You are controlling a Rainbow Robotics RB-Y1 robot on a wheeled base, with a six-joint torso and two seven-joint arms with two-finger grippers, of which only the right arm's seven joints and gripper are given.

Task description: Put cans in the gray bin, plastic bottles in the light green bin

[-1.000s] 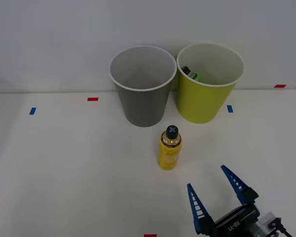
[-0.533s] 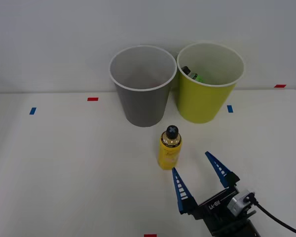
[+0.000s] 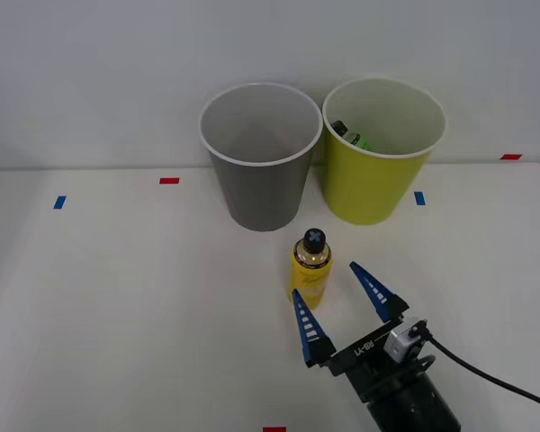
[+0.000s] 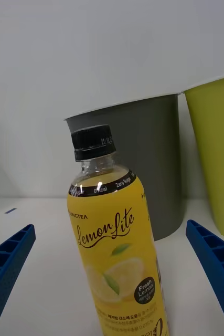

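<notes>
On the white table [image 3: 117,297], the gray bin [image 3: 259,171] stands upright at the back, its rim just beside that of the green bin [image 3: 378,171] to its right. A small green bottle [image 3: 351,137] leans inside the green bin. In front of the gray bin, apart from it, the yellow bottle [image 3: 310,270] stands upright with its black cap [image 4: 93,142] on. Just right of and nearer than the bottle, the right gripper [image 3: 340,306] is wide open and holds nothing; one blue finger [image 3: 307,326] lies close beside the bottle's base, the other [image 3: 374,290] further right.
</notes>
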